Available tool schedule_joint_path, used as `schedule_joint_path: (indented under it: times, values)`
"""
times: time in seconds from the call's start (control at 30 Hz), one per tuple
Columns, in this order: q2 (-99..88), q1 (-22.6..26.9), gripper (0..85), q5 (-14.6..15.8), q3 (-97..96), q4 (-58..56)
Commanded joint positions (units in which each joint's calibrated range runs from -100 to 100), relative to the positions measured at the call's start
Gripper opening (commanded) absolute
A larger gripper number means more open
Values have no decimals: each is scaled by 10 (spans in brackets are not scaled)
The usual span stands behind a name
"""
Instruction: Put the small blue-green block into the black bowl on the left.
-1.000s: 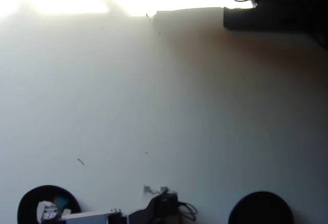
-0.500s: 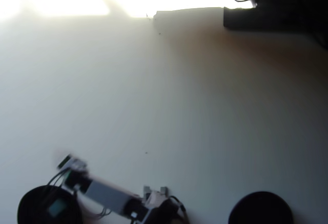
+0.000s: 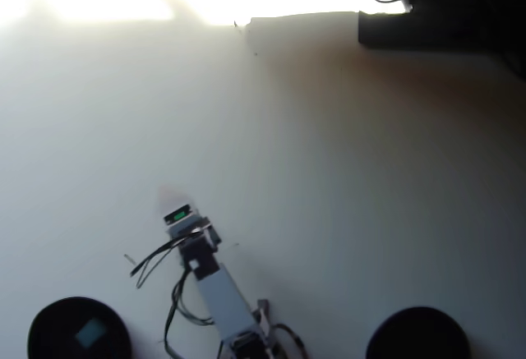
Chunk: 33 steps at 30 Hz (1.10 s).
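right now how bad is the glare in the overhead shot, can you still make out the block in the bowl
Overhead view: the top left is blown out to white, washing the table pale; the small blue-green block shows as a soft teal patch inside the black bowl; the gripper is faint and hazy.

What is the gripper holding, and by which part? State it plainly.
Apparently nothing: the small blue-green block lies in the black bowl, apart from the gripper. The jaws are too blurred to read.
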Motion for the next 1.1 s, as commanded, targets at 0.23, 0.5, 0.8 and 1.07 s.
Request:
schedule_joint_path:
  times: [0.23, 0.5, 0.8, 1.07]
  values:
    - [-169, -85, 465, -72, -331, 409]
    - [-69, -166, 467, -80, -485, 681]
    - [68, -190, 470, -81, -557, 850]
    - [85, -183, 472, -77, -631, 899]
